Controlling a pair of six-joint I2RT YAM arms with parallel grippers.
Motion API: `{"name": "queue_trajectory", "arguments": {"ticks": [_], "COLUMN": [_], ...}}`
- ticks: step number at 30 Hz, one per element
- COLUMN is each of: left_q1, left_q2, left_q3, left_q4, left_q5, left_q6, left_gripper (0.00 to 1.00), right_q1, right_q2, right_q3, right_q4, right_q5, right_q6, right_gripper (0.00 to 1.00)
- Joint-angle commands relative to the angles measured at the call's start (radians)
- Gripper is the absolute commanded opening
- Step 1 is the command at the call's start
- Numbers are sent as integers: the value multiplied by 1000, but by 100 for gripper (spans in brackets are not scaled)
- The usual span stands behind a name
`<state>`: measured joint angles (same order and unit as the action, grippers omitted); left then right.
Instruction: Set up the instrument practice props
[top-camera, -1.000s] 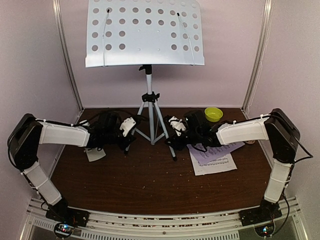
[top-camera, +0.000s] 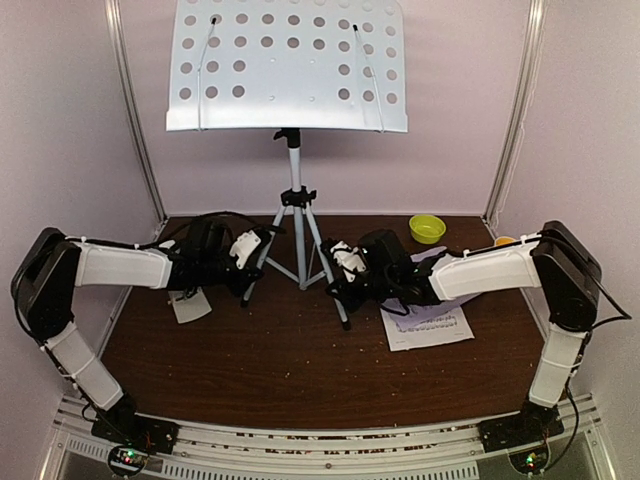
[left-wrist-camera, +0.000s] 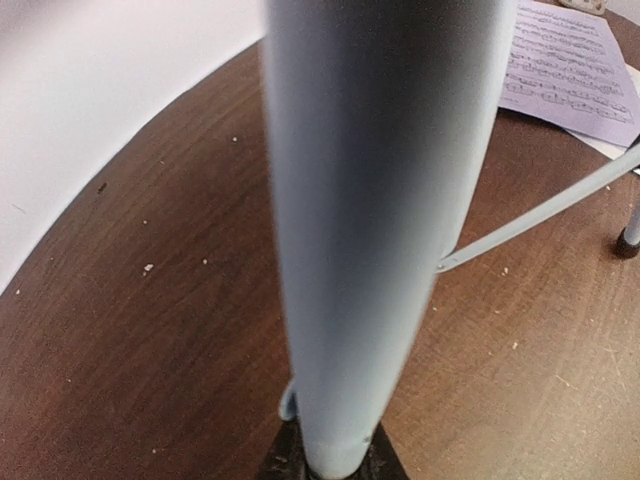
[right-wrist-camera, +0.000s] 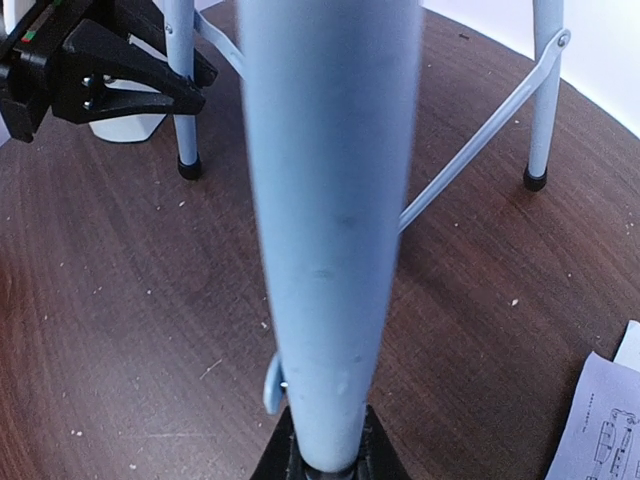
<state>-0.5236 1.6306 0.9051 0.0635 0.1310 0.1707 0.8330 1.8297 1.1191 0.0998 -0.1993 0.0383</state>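
Note:
The music stand's perforated pale desk (top-camera: 288, 65) stands high on a silver tripod (top-camera: 298, 225) at the back middle of the table. My left gripper (top-camera: 250, 262) is shut on the tripod's left leg (left-wrist-camera: 380, 200), which fills the left wrist view. The tripod's right leg (right-wrist-camera: 325, 200) is clamped in my right gripper (top-camera: 335, 275), whose jaws are shut on it. Printed sheet-music pages (top-camera: 425, 322) lie flat under the right arm. A small pale-grey piece (top-camera: 190, 306) lies beneath the left arm, partly hidden.
A yellow-green bowl (top-camera: 427, 228) sits at the back right by the wall. The tripod's rear leg (right-wrist-camera: 545, 100) and thin braces (left-wrist-camera: 540, 215) spread between the two grippers. White walls close the table in on three sides.
Both grippers have closed on the tripod legs. The stand and both grippers have shifted slightly to the left.

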Motion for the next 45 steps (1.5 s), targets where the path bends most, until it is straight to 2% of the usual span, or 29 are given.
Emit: {"name": "queue_trajectory", "arguments": {"ticks": [1,8,12,14,15,18,20,23,26,31,34,38,45], "left_q1": [46,46,43,42,41,35,25,3,-28,-120,-179,-231,-249], "left_q2": [71,46,-26,-65,-81,-117,-135,-173,-224,-294,-302,-302,-346], "left_q3": [44,14,-38,-67,-77,-91,-98,-115,-147,-193,-185,-174,-176], "left_q4": [4,51,90,110,114,108,107,117,148,191,184,182,169], "left_q5": [-87,-83,-65,-62,-61,-45,-49,-80,-132,-248,-292,-344,-398], "left_q6": [-65,-70,-78,-85,-87,-89,-90,-99,-110,-102,-109,-122,-158], "left_gripper": [3,5,17,26,32,50,58,71,75,76,76,76,76], "right_q1": [10,14,31,40,42,45,44,42,25,-63,-133,-167,-128], "right_q2": [53,66,32,14,2,-39,-80,-158,-227,-310,-308,-219,1], "right_q3": [71,113,74,57,49,37,33,13,-25,-131,-154,-75,173], "right_q4": [-20,-46,-18,-7,0,3,-12,-38,-105,-181,-206,-259,-405], "right_q5": [95,82,77,74,74,70,64,90,136,198,175,243,444], "right_q6": [47,24,22,23,26,47,59,78,112,247,324,345,323], "right_gripper": [0,2,12,24,36,62,73,81,82,82,81,75,70]}}
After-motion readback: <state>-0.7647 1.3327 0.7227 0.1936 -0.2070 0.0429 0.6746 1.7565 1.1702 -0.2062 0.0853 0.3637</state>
